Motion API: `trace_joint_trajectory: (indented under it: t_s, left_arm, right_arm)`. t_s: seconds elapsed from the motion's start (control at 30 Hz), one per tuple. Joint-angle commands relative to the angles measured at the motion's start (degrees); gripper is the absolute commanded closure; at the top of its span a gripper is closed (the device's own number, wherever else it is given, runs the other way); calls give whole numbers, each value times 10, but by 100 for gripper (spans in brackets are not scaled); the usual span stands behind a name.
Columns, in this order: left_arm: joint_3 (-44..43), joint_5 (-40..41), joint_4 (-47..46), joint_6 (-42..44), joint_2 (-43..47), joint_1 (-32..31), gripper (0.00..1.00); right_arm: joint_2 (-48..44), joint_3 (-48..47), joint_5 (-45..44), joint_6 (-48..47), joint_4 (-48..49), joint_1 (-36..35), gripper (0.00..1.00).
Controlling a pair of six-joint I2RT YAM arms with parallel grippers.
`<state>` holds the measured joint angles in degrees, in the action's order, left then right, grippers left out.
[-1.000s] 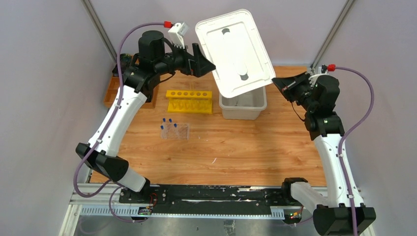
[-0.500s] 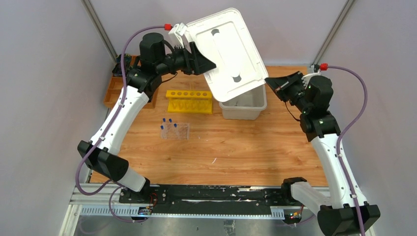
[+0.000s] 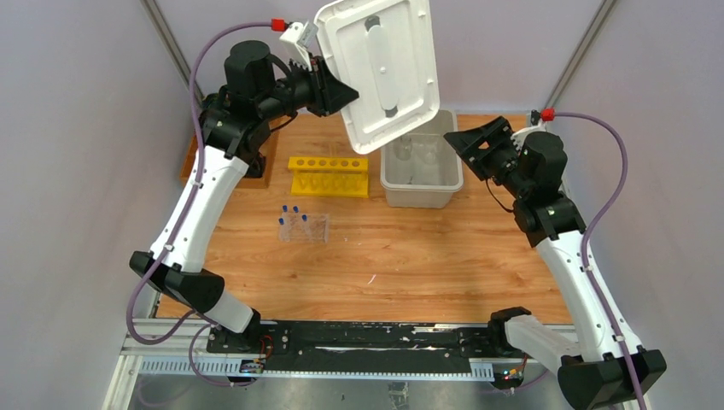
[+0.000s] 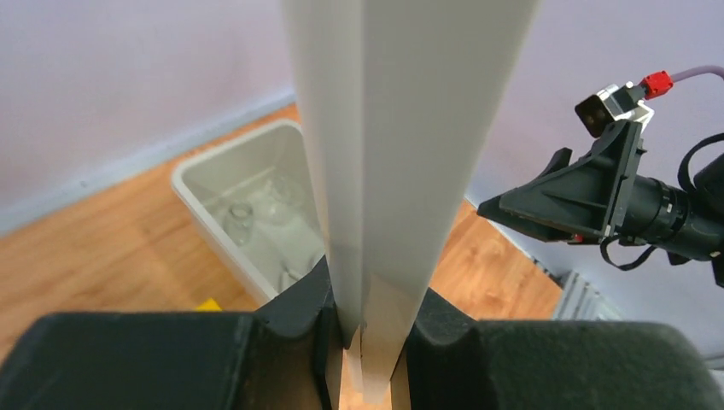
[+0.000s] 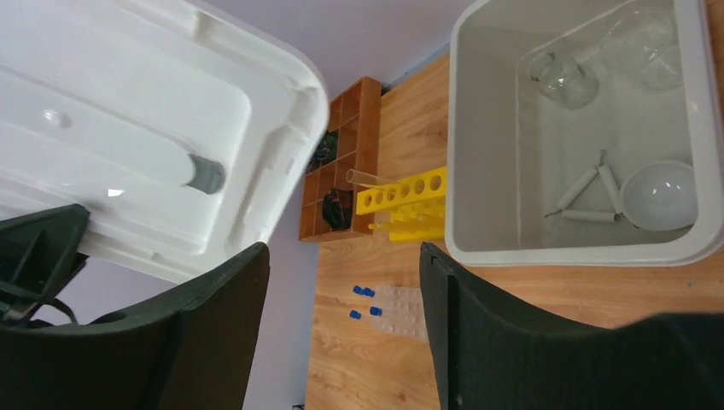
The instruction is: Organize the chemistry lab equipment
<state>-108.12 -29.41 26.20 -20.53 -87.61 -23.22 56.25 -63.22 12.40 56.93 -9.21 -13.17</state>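
While two small clear glass vessels point(image 5: 563, 79), a white round dish point(image 5: 662, 195) and a small white triangle point(image 5: 585, 195) lie inside an uncovered white plastic bin point(image 5: 580, 249) at the far edge of the wooden worktop point(image 3: 427, 256), right of centre, the rest of the lab kit sits apart. The triangle is just beside the dish at one end of the bin, with the glassware at the other. Small clear tubes with blue caps point(image 3: 290, 213) rest at a clear plastic tube rack point(image 3: 309, 229) left of the worktop's centre; whether they are seated in it cannot be told. A yellow plastic rack with a row of holes point(image 3: 329, 175) stands between that rack and the far edge, just left of the bin. A wooden compartment tray point(image 3: 192, 158) holding black objects occupies the far left corner. The left claw point(image 4: 367, 335) is clamped on the rim of a white plastic lid point(image 3: 382, 68), held high and steeply tilted above the far edge, beside the bin. The right claw point(image 5: 341, 256) hangs by the bin's right side with its fingers spread wide, gripping nothing.
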Motion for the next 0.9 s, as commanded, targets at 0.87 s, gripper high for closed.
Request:
trace_joint_trajectory:
  t_s: [0.87]
  left_arm:
    - [351, 407, -393, 1008, 123, -240, 97]
  right_arm:
    - [-66, -44, 61, 80, -59, 50, 18]
